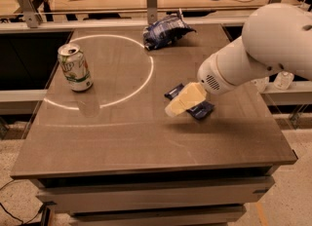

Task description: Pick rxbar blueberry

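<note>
The rxbar blueberry (201, 109), a small flat dark navy wrapper, lies on the brown table (122, 137) right of centre. Its middle is hidden; only its left end and its right end show. My gripper (184, 101), cream-coloured at the end of the bulky white arm (253, 49), sits directly over the bar, low above the tabletop. It is open and does not hold the bar.
A green and white soda can (74, 67) stands upright at the left of the table. A puffy blue-and-white chip bag (165, 30) lies at the back centre. A bright ring of light runs across the tabletop. A cluttered desk stands behind the table.
</note>
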`<action>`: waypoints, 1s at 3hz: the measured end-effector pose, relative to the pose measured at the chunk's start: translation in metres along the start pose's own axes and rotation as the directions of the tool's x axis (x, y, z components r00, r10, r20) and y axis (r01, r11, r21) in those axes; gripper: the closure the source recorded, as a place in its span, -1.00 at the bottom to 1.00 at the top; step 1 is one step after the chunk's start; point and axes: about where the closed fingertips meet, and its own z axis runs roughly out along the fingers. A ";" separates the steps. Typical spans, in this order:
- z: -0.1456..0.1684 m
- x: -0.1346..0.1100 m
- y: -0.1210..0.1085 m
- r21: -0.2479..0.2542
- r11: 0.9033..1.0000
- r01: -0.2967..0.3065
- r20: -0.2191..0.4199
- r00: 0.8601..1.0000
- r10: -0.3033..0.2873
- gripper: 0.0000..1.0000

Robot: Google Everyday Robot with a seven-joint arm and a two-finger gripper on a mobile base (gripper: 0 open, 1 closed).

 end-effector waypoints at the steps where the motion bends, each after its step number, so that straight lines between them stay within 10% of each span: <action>1: 0.015 0.007 0.007 -0.003 0.999 -0.046 -0.017 0.999 0.045 -1.00; 3: 0.035 0.016 0.015 -0.013 0.997 -0.071 -0.014 0.997 0.071 -1.00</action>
